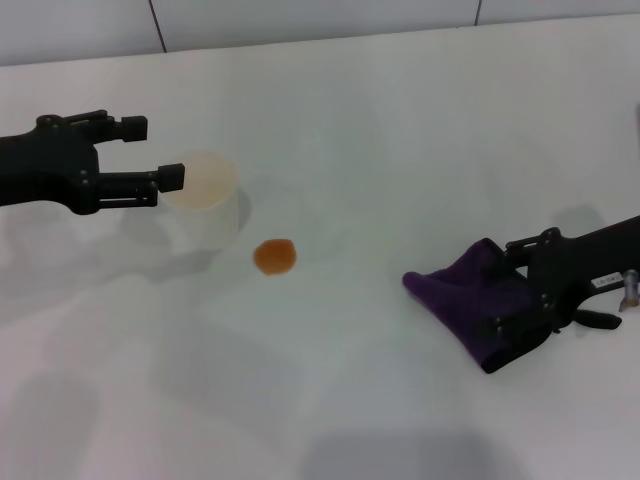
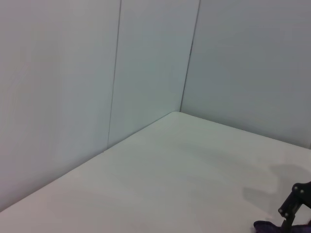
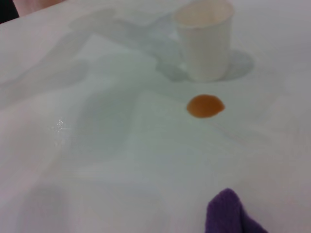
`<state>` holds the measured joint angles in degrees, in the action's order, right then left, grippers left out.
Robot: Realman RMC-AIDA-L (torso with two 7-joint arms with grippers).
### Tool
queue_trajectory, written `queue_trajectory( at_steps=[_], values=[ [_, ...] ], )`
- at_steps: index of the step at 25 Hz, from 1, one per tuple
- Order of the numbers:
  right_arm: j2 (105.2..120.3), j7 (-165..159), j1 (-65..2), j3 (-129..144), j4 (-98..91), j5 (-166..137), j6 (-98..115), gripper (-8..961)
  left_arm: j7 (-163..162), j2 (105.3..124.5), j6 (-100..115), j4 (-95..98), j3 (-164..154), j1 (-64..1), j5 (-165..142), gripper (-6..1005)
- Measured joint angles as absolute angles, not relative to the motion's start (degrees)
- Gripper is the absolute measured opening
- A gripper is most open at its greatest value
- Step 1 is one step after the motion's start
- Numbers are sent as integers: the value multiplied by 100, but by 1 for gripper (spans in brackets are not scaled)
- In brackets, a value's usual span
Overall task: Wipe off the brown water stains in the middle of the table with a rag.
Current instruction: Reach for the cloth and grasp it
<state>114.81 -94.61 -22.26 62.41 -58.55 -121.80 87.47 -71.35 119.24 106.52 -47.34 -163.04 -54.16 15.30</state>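
- The left pincer (image 1: 152,150) is at the left of the head view, its two black fingers spread apart and grasping nothing; one fingertip sits at the rim of the cup, the other stands clear behind it.
- The cup (image 1: 205,200), pale and translucent, stands upright on the tabletop (image 1: 360,120) just beside that pincer; in the right wrist view the cup (image 3: 204,39) shows a beige rim.
- The brown water stains (image 1: 274,256) are a single small round orange-brown blot lying on the tabletop near the cup's base, on its right and nearer the robot, apart from the cup. The blot (image 3: 205,106) is whole and nothing touches it.
- The blot lies between the two pincers, near the left one and well apart from the right one.
- The rag (image 1: 478,300), dark purple and bunched, is at the right of the head view, its free end reaching toward the blot. A purple corner of the rag (image 3: 228,213) shows in the right wrist view.
- The right pincer (image 1: 525,295) is clenched on the rag, black fingers on either side of the cloth.
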Motion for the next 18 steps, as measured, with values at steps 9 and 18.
queue_trajectory(
  at_steps=[9, 18],
  values=[
    [11514, -9457, -2208, 6682, -5862, -12136, 8459, 824, -7137, 11917, 10646, -4738, -16304, -5400, 1566, 867],
    [11518, -9464, -2206, 6689, -5871, -12121, 8249, 746, -7137, 11917, 10645, -4738, -16304, -5358, 1673, 867]
  ],
)
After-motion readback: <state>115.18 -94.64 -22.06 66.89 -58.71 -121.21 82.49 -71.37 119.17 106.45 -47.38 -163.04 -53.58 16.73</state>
